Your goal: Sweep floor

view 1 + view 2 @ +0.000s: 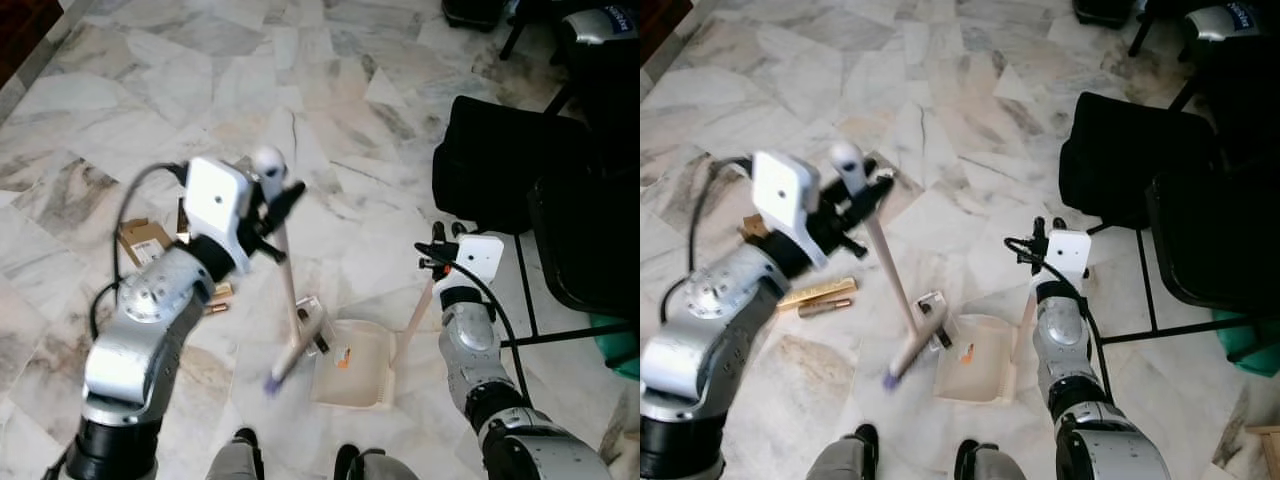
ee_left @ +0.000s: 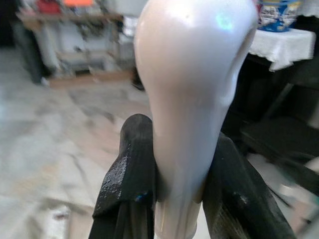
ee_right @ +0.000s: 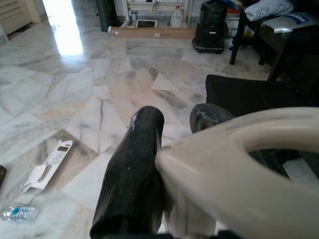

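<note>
At centre left of the head view, the left gripper [image 1: 272,215] is clamped on the rounded top of the broom [image 1: 289,300], both fingers [image 2: 127,184] pressed against the glossy grip. The smooth knob may slip; a hold lower on the stiff, light shaft seems more secure. The brush end meets the floor [image 1: 330,90] beside the dustpan [image 1: 352,378] at lower centre. Right of centre, the right gripper [image 1: 440,250] grips the dustpan's rigid handle.

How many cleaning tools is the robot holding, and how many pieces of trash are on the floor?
Brooms: 1
Dustpans: 1
Cardboard boxes: 1
Gold wrappers: 2
White cartons: 2
Plastic bottles: 1
Total: 8
</note>
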You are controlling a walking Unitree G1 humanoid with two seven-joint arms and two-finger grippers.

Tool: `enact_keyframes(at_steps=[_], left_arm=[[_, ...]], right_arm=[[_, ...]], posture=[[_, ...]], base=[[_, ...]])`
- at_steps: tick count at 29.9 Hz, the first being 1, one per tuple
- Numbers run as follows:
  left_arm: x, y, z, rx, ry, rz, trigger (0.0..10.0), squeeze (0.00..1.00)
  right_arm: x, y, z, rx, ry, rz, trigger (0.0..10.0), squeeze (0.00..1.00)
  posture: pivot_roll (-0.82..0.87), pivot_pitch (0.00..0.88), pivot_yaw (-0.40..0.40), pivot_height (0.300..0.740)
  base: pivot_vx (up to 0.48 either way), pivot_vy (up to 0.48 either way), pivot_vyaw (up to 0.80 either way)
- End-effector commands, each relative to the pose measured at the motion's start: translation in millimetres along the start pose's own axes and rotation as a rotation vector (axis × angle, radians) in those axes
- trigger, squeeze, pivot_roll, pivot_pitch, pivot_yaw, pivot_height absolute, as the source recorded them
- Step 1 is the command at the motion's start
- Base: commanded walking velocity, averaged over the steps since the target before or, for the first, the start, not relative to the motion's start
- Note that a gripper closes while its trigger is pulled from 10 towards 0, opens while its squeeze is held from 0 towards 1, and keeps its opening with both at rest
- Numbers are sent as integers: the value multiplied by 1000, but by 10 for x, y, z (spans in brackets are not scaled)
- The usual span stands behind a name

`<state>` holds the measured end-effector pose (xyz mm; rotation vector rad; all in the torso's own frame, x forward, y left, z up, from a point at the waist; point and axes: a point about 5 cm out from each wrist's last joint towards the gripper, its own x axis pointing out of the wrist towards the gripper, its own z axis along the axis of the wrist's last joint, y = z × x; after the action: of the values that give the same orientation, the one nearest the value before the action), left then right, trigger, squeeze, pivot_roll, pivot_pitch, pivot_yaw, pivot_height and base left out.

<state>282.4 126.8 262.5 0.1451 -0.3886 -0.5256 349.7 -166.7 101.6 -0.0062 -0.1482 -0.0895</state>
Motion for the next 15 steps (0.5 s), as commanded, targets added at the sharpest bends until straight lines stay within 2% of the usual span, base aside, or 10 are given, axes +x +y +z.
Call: enact_keyframes(at_steps=[1,4,5,8,12,15], left_arm=[[10,65,-27,72,-10,67,10000,0],[20,101,-106,114,-3,130,10000,0],[32,90,-254,177,33,147,10000,0],[48,45,-445,193,74,137,10000,0],[136,-188,-802,188,132,37,10000,0],[212,-349,-990,141,164,-11,10000,0]], right_arm=[[-159,64,-256,29,128,14,10000,0],[-163,61,-258,29,126,15,10000,0],[-170,57,-263,27,126,15,10000,0],[-176,54,-266,26,125,16,10000,0],[-183,27,-266,21,120,14,10000,0],[-191,-14,-269,15,118,9,10000,0]], posture=[[284,297,-32,740],[289,300,-32,740],[279,302,-34,740],[265,302,-34,740],[247,304,-31,740],[244,307,-30,740]], base=[[0,0,0],[0,0,0],[0,0,0],[0,0,0],[0,0,0],[0,0,0]])
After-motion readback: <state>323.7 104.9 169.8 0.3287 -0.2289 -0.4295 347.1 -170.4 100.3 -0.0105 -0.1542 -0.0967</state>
